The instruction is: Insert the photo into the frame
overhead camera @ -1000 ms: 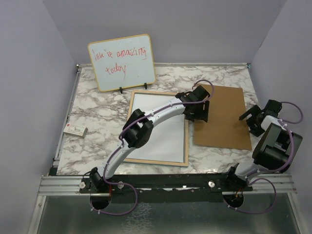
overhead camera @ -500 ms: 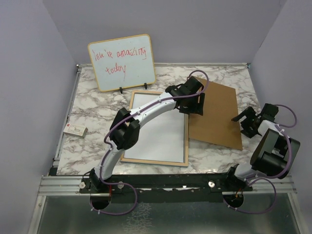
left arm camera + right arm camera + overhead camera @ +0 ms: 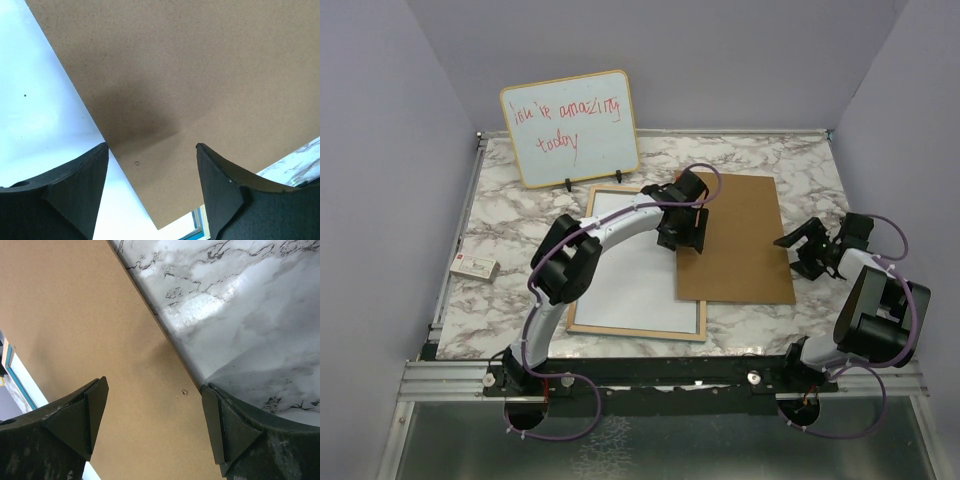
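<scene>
Top view: left hand, seemingly splayed, over backing board.

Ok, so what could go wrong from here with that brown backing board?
The backing board lies partly over the right rim of the frame, not seated; a push could drag the frame. The left gripper and right gripper both stand open over its edges, so it may slip askew. The whiteboard stands close behind the frame; the left arm might knock it.

White arms with black joints, trailing purple cables
</scene>
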